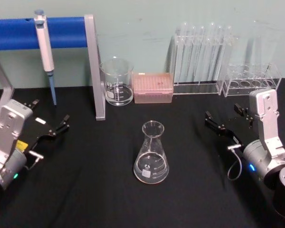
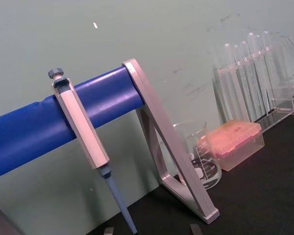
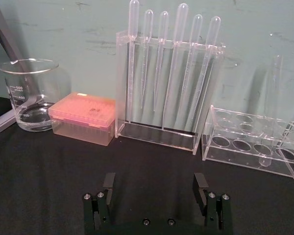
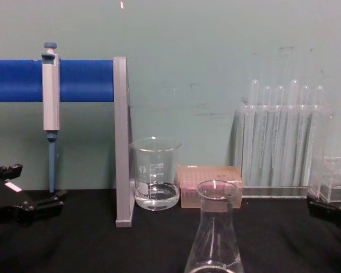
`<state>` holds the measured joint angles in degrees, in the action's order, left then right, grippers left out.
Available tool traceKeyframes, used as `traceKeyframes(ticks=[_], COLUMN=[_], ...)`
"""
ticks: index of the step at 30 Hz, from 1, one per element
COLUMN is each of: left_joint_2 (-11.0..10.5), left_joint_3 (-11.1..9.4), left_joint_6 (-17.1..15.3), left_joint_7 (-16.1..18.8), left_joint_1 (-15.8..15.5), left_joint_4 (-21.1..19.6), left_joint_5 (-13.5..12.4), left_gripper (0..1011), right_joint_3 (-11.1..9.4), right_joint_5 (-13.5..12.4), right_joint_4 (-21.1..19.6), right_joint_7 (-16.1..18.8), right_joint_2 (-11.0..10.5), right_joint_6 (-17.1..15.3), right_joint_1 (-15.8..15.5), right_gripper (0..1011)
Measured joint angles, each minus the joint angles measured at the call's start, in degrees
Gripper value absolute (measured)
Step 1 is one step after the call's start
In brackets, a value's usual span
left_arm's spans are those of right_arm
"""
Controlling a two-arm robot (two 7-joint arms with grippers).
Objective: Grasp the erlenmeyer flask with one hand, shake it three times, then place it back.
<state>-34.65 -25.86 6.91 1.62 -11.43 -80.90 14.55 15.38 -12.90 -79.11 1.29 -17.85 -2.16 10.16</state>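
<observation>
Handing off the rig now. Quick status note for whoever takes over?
Left gripper: open, empty, at the table's left side.
Right gripper: open, empty, at the right side.
Erlenmeyer flask: upright at mid-table on the black table, in front of the beaker and pink tip box, clear of both grippers.
Done: nothing visible.
Left: grasp, three shakes, set back.

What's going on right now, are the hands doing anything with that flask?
Left hand open, off to the flask's left. Right hand open, off to its right. Erlenmeyer flask upright on table, untouched. Nothing between hands and flask.
</observation>
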Motion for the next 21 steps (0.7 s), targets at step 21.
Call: traceKeyframes(ticks=[21], left_joint_2=[0.00], left_joint_3=[0.00], left_joint_6=[0.00], left_joint_7=[0.00], left_joint_1=[0.00], left_joint_4=[0.00], left_joint_5=[0.00], left_gripper=[1001], right_joint_3=[0.00], right_joint_5=[0.00], right_joint_4=[0.00], right_joint_7=[0.01], right_joint_2=[0.00], right_joint_6=[-0.01], right_joint_1=[0.00], right_gripper=[1002])
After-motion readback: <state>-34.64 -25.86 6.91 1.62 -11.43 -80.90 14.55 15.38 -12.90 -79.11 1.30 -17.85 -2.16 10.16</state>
